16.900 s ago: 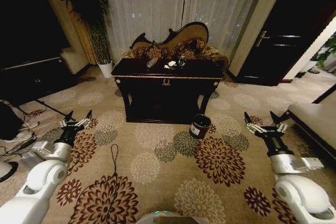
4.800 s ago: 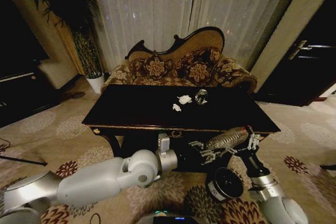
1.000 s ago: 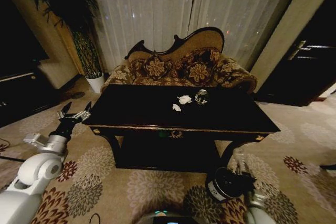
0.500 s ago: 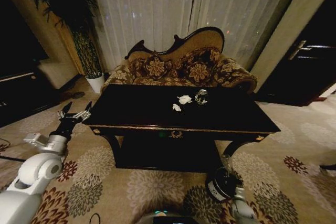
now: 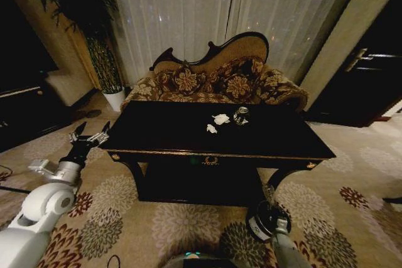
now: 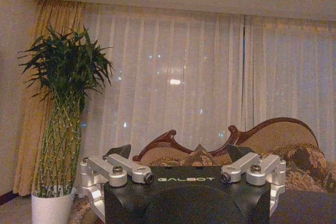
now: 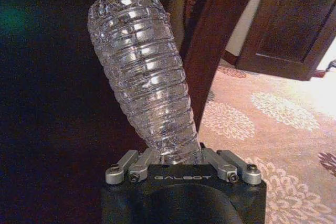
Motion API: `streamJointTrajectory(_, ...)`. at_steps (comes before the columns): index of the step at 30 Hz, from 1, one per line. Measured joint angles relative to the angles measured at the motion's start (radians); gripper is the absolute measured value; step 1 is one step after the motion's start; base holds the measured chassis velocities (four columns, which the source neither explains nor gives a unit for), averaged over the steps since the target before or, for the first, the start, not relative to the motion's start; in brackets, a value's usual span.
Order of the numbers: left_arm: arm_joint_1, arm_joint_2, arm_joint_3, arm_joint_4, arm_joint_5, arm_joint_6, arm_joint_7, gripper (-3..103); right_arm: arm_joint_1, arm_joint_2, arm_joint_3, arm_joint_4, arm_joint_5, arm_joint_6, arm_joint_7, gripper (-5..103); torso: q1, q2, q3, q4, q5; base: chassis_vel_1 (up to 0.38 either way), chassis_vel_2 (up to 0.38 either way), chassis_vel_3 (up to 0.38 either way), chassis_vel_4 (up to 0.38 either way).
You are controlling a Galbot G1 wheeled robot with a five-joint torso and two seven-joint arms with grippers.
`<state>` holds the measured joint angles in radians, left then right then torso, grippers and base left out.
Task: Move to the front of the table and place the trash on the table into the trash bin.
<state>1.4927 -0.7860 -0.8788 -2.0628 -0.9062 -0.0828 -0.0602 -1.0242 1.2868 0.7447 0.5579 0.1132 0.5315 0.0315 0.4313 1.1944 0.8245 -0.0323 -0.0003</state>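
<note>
The dark glossy table (image 5: pixel 169 136) stands in front of me. On its top lie two white paper wads (image 5: pixel 220 118) (image 5: pixel 211 128) and a small silvery piece (image 5: pixel 240 115). A clear ribbed plastic bottle (image 7: pixel 140 72) stands upright in my right gripper (image 7: pixel 181 162), which is shut on its lower end. In the head view that gripper (image 5: pixel 277 219) holds the bottle (image 5: pixel 270 194) just over the black trash bin (image 5: pixel 257 221), which sits on the carpet by the table's front right leg. My left gripper (image 5: pixel 88 139) hangs open off the table's left end.
An ornate sofa (image 5: pixel 213 80) stands behind the table, before white curtains. A tall plant in a white pot (image 5: pixel 114 97) is at the back left. A dark door (image 5: pixel 370 73) is at the right. Patterned carpet (image 5: pixel 157 224) lies open in front of the table.
My right gripper, open and empty earlier, has closed on the bottle and come down a long way, to over the bin. The left arm has not moved.
</note>
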Motion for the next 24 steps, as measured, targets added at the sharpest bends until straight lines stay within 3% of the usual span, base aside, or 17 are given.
streamJointTrajectory(4,0.000,0.000,0.000,0.000,0.000,0.000,0.000,100,0.008,-0.005,0.018,-0.030,0.010,0.018,-0.014,24,0.000,0.000,0.000,0.0000,0.0002,0.000,0.000,0.000,0.000)
streamJointTrajectory(8,0.000,0.000,0.000,0.000,0.000,0.000,0.000,100,0.001,-0.006,0.026,-0.031,0.011,0.020,-0.016,33,0.000,0.000,0.000,0.0000,0.0003,0.000,0.000,0.000,0.000)
streamJointTrajectory(16,0.000,0.000,0.000,0.000,0.000,0.000,0.000,100,-0.022,0.007,0.038,-0.027,0.008,0.021,-0.017,71,0.000,0.000,0.000,-0.0001,0.0002,0.000,0.000,0.000,0.000)
streamJointTrajectory(18,0.000,0.000,0.000,0.000,0.000,0.000,0.000,100,-0.025,0.010,0.040,-0.023,0.008,0.021,-0.017,71,0.000,0.000,0.000,-0.0001,0.0002,0.000,0.000,0.000,0.000)
streamJointTrajectory(20,0.000,0.000,0.000,0.000,0.000,0.000,0.000,100,-0.030,0.017,0.041,-0.011,0.006,0.021,-0.017,83,0.000,0.000,0.000,0.0000,0.0002,0.000,0.000,0.000,0.000)
streamJointTrajectory(24,0.000,0.000,0.000,0.000,0.000,0.000,0.000,100,-0.038,0.023,0.046,0.008,0.005,0.020,-0.017,93,0.000,0.000,0.000,0.0000,0.0003,0.000,0.000,0.000,0.000)
